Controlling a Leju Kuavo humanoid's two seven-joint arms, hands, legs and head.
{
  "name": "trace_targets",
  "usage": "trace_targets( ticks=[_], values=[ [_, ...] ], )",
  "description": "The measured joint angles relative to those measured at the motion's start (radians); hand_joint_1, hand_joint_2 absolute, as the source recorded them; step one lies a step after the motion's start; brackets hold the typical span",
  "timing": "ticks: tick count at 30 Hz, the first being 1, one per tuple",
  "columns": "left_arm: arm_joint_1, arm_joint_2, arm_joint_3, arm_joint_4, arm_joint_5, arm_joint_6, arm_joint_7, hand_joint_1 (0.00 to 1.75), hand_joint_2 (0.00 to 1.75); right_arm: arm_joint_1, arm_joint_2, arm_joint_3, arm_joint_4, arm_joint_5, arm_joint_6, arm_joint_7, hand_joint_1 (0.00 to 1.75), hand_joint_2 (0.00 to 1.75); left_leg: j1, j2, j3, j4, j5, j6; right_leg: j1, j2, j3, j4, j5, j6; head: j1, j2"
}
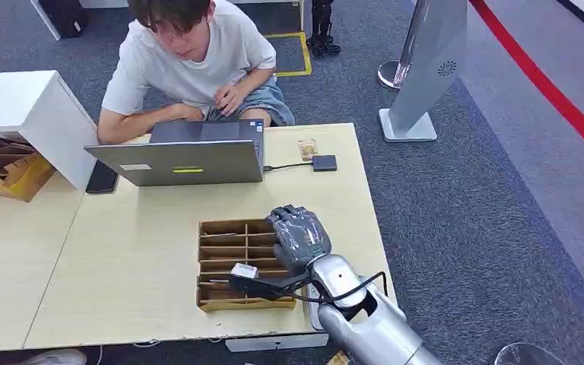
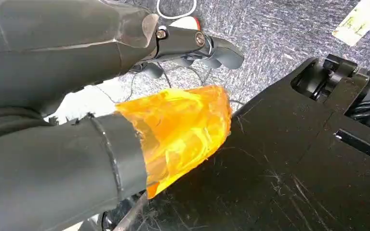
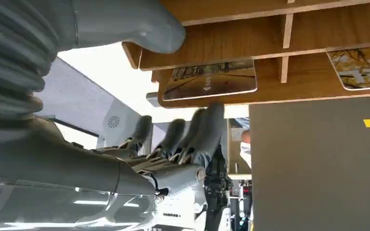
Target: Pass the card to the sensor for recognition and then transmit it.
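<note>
Tray [image 1: 220,228] as my landmark: laptop [image 1: 190,161] behind it, small dark sensor [image 1: 324,162] beyond its far right corner. Cards [image 3: 211,81] lie in its slots. My right hand [image 1: 298,236] hovers at the tray's right edge, fingers spread, empty. Left hand [image 2: 67,134] hangs low, grasp unclear. Risk: fingers snag dividers, tray slides.

Right hand [image 1: 298,236] covers tray's [image 1: 228,262] right compartments. Person's forearms visible behind laptop. Right wrist view: second card [image 3: 361,67] cut by picture edge; card [image 3: 211,79] print too blurred to read. Left hand [image 2: 53,115] fingers' state unclear.
</note>
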Motion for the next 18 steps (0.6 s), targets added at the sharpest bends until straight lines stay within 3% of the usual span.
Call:
trace_targets(
  ticks=[7, 10, 18],
  values=[
    [0.000, 0.000, 0.000, 0.000, -0.002, -0.003, 0.000, 0.00, 0.00, -0.007, 0.006, -0.002, 0.007, -0.001, 0.001, 0.000, 0.89, 1.75, 0.000, 0.000, 0.000, 0.000, 0.000, 0.000, 0.000, 0.000, 0.000, 0.000, 0.000, 0.000, 0.000, 0.000],
    [0.000, 0.000, 0.000, 0.000, -0.003, -0.005, 0.000, 0.00, 0.00, -0.007, 0.007, -0.004, 0.011, -0.003, 0.001, 0.000, 1.26, 1.75, 0.000, 0.000, 0.000, 0.000, 0.000, 0.000, 0.000, 0.000, 0.000, 0.000, 0.000, 0.000, 0.000, 0.000],
    [0.000, 0.000, -0.001, 0.000, -0.006, -0.006, 0.000, 0.00, 0.00, -0.012, 0.010, -0.010, 0.014, -0.004, 0.003, -0.002, 1.36, 1.75, 0.000, 0.000, 0.000, 0.000, 0.000, 0.000, 0.000, 0.000, 0.000, 0.000, 0.000, 0.000, 0.000, 0.000]
  ],
)
